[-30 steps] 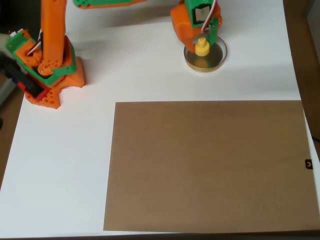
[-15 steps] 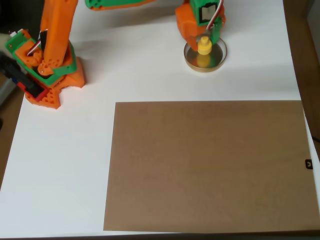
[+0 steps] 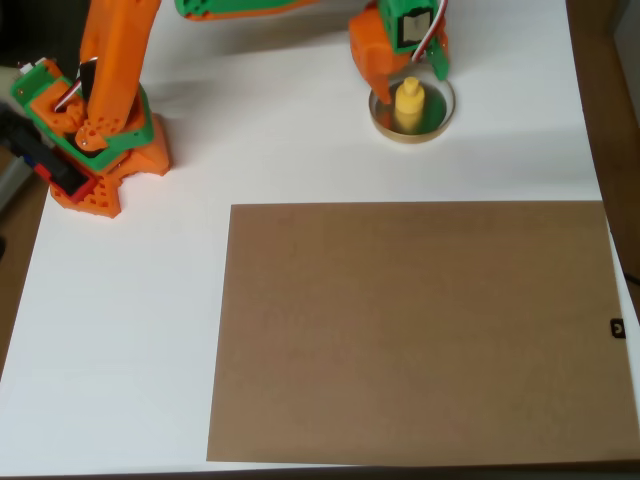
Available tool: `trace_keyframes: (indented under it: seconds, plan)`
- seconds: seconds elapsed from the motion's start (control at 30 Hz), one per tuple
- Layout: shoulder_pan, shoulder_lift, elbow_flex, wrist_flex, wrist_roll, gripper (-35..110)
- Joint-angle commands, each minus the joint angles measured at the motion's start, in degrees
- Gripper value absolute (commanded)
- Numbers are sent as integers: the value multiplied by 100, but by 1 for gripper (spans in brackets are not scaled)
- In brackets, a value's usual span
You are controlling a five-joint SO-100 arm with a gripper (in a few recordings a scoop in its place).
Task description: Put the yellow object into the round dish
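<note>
In the overhead view the yellow object (image 3: 408,104) rests inside the round dish (image 3: 441,112), near the table's far edge. Its knob points toward the gripper. My orange and green gripper (image 3: 405,72) hangs just behind and above the dish. It is open: the orange finger (image 3: 366,62) sits left of the piece and the green finger (image 3: 439,63) is swung out to the right. Neither finger touches the yellow object. The dish's back rim is hidden under the gripper.
A large brown sheet (image 3: 420,330) covers the front right of the white table (image 3: 130,330). The arm's orange and green base (image 3: 95,140) stands at the back left. The table's right edge runs well to the right of the dish.
The green finger has swung away to the right and let go of the yellow object, which has dropped lower into the dish. The gripper itself has hardly shifted.
</note>
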Motion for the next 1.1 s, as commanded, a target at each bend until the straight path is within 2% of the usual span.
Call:
trace_keyframes:
  seconds: [0.0,0.6,0.77,1.07]
  plan:
    - [-18,993,299,-62,-237,28]
    - [615,4632,3340,-202,-1274,28]
    - [1169,5713,4192,-105,-1582,27]
    - [2786,7330,4983,79,-1942,26]
